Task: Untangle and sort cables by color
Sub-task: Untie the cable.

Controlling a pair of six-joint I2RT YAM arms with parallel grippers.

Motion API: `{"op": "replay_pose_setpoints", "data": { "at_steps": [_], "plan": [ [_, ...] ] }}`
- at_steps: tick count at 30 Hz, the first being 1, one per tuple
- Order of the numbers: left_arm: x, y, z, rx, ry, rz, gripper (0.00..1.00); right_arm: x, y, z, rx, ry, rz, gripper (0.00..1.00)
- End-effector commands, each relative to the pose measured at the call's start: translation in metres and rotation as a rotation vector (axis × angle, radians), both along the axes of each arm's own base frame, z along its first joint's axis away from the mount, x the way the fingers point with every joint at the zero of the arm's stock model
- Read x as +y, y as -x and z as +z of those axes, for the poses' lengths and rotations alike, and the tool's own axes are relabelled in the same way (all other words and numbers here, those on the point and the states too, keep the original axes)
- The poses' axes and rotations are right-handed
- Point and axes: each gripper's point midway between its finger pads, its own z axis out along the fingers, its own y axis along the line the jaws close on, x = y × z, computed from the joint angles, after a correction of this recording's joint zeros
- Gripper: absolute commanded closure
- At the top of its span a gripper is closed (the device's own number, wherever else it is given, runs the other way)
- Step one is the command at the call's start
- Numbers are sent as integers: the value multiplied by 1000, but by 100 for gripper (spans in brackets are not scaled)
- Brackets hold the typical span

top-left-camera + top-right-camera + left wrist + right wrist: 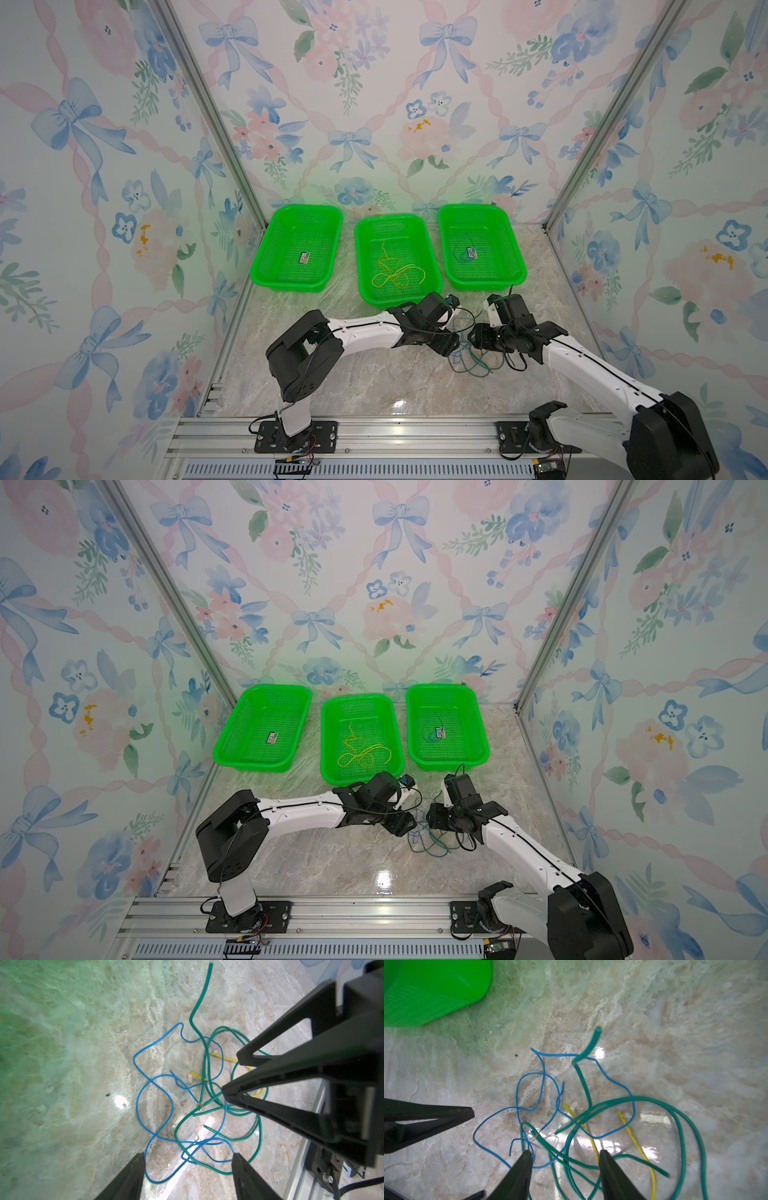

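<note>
Standing at the near edge, I see in both top views three green baskets along the back of the marble table [374,382]. The middle basket [362,266] holds yellow cables [392,274], and the right basket [515,253] holds a thin dark one whose colour I cannot make out. The loose tangle of cables [473,363] lies on the table at about five o'clock from the middle basket. The left gripper [452,348] is at the tangle's ten o'clock and the right gripper [473,337] at its twelve, their tips nearly meeting above it. In the left wrist view, the left gripper's fingers [141,1167] stand well apart. Loops of blue cable [136,1105] and green cable [259,1142] lie on the marble between them, nothing pinched. The right gripper's tips, also parted, hang over the green loops and a yellow cable [222,1057]. In the right wrist view, its jaws are parted about halfway. Green and yellow strands run between them, none clamped, and one green end [597,1032] lifts off the table.
</note>
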Motion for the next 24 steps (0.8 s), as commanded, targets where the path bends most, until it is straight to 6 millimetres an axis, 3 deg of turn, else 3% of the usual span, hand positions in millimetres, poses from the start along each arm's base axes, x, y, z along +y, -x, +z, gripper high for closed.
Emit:
{"op": "replay_pose_setpoints", "data": {
  "at_steps": [1, 6, 9, 12, 17, 24],
  "plan": [
    [12, -9, -27, -39, -94, 27, 31, 1, 7, -17, 47, 24, 4, 44],
    [13, -20, -40, -59, -138, 60, 40, 1, 4, -34, 71, 28, -17, 44],
    [13, -26, -40, -84, -151, 76, 51, 2, 2, -42, 84, 31, -24, 46],
    [12, -33, -33, -115, -150, 93, 67, 3, 1, -51, 88, 30, -30, 51],
    [19, -46, -7, -198, -141, 146, 98, 3, -1, -51, 77, 28, -34, 68],
    [32, -58, 29, -304, -132, 216, 100, -6, 1, -49, 63, 74, -23, 87]
  ]
}}
